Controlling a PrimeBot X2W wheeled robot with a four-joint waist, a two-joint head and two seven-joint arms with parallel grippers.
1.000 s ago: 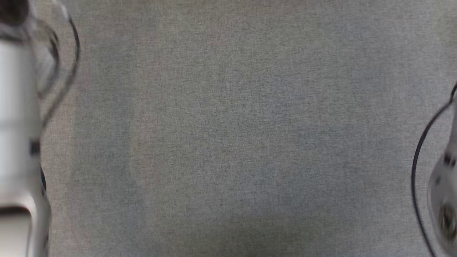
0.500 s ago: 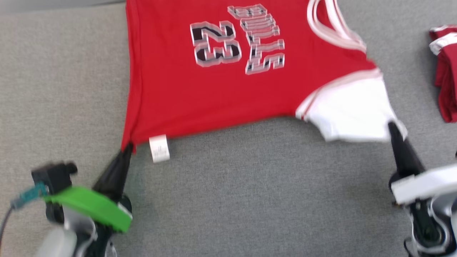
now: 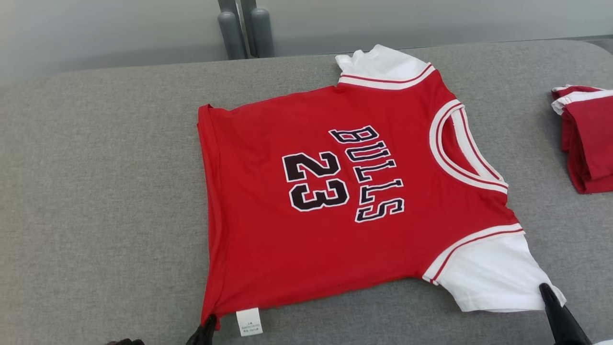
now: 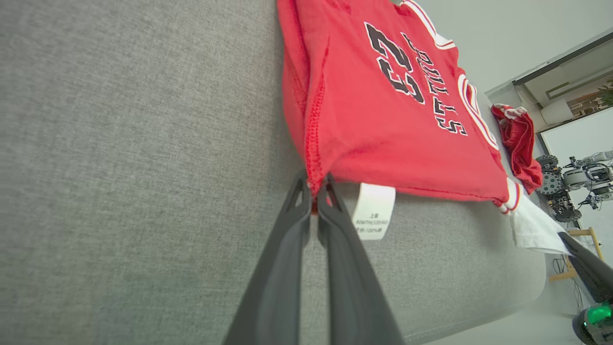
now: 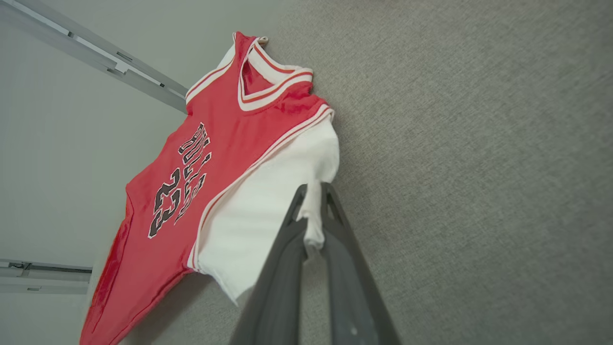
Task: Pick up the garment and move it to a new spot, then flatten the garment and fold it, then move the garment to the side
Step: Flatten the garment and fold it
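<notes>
head view puts the garment (image 3: 335,191), a red jersey with white sleeves, spread face up in the middle of the frame on the grey padded worktop (image 3: 96,191), its neck toward the right and its hem toward the left. the left fingers (image 4: 287,249) are pinched shut on the near hem corner at the lower left, just beside the white care label (image 3: 249,322). the right fingers (image 5: 282,268) are clamped on the cuff of the near white sleeve at the lower right. this looks like the flattening step, with the cloth drawn taut along its near edge. the next move probably calls for letting the near edge settle flat, then regripping for a fold. the far sleeve (image 3: 378,64) at the top of the frame looks bunched, and the hem edge seems slightly rolled, so both may need smoothing first. a stack of folded red garments (image 3: 586,143) sits at the right edge, well apart from the jersey but taking up that side. two grey posts (image 3: 246,28) stand beyond the worktop's far edge.
</notes>
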